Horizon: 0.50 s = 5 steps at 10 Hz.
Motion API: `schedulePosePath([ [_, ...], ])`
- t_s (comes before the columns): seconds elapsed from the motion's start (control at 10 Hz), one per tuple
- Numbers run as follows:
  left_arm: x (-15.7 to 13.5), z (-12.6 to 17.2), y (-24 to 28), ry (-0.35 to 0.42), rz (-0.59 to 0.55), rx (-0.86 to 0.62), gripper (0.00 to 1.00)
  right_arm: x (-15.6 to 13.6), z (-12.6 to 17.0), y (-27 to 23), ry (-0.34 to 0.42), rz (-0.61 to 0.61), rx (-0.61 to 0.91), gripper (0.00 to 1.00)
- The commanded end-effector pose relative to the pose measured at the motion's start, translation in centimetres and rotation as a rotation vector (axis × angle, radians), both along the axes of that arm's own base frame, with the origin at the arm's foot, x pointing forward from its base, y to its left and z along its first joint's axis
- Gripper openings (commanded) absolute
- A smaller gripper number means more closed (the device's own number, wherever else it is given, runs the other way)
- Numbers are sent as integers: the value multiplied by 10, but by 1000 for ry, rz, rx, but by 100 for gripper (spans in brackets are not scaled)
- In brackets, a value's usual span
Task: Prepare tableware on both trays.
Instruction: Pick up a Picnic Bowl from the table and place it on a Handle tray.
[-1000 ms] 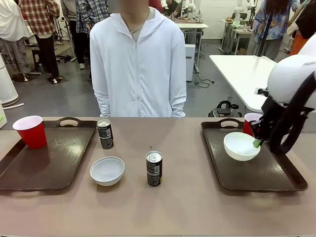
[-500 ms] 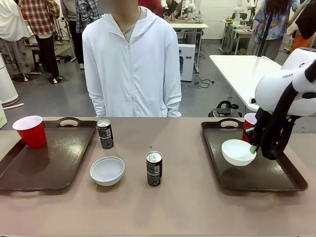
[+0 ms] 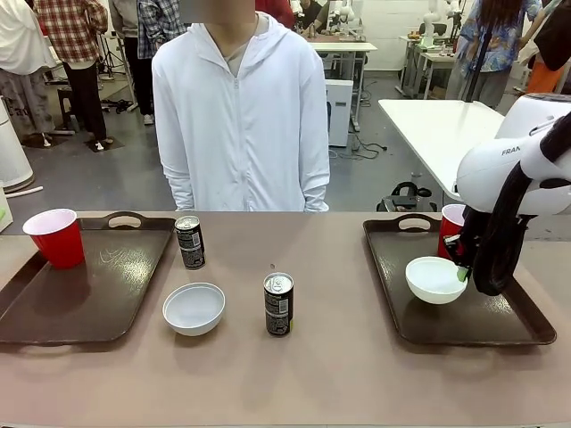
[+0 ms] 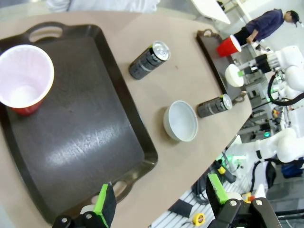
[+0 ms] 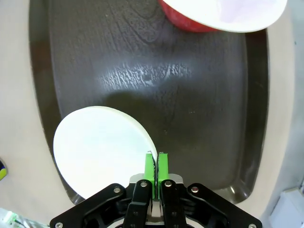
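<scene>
My right gripper point(image 3: 461, 272) is shut on the rim of a white bowl point(image 3: 435, 279) and holds it low over the right tray point(image 3: 500, 325). I cannot tell whether the bowl touches the tray. In the right wrist view the green pads point(image 5: 151, 166) pinch the bowl point(image 5: 99, 142) edge, with a red cup point(image 5: 223, 14) farther along the tray point(image 5: 199, 109). That red cup point(image 3: 453, 223) stands at the tray's far side. Another red cup point(image 3: 55, 237) stands on the left tray point(image 3: 89, 294). A second bowl point(image 3: 194, 308) and two black cans point(image 3: 189, 242) point(image 3: 278, 304) rest on the table. My left gripper point(image 4: 161, 197) hangs open off the near side of the left tray point(image 4: 85, 142).
A person in a white hoodie point(image 3: 239, 116) stands at the far edge of the table, arms down. Bare tabletop point(image 3: 339, 374) runs along the near edge and between the trays. The left tray has free room beside its cup.
My right gripper has brought the bowl down over the right tray. The person has shifted a little. The left-side objects have not moved.
</scene>
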<state>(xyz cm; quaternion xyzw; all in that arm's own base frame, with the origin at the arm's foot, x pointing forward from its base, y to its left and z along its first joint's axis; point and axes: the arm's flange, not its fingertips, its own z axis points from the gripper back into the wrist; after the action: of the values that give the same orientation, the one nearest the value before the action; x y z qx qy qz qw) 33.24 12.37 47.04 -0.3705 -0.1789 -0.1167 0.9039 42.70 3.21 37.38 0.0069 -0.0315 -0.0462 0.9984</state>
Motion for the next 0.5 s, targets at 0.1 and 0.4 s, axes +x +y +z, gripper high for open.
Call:
schedulePosePath([
  [0.1, -1, 1, 1, -9, -4, -15, 100, 0, 0, 0, 0, 0, 0, 4],
  [0.4, -1, 1, 1, -9, -4, -15, 100, -1, 1, 1, 26, -19, -17, 4],
])
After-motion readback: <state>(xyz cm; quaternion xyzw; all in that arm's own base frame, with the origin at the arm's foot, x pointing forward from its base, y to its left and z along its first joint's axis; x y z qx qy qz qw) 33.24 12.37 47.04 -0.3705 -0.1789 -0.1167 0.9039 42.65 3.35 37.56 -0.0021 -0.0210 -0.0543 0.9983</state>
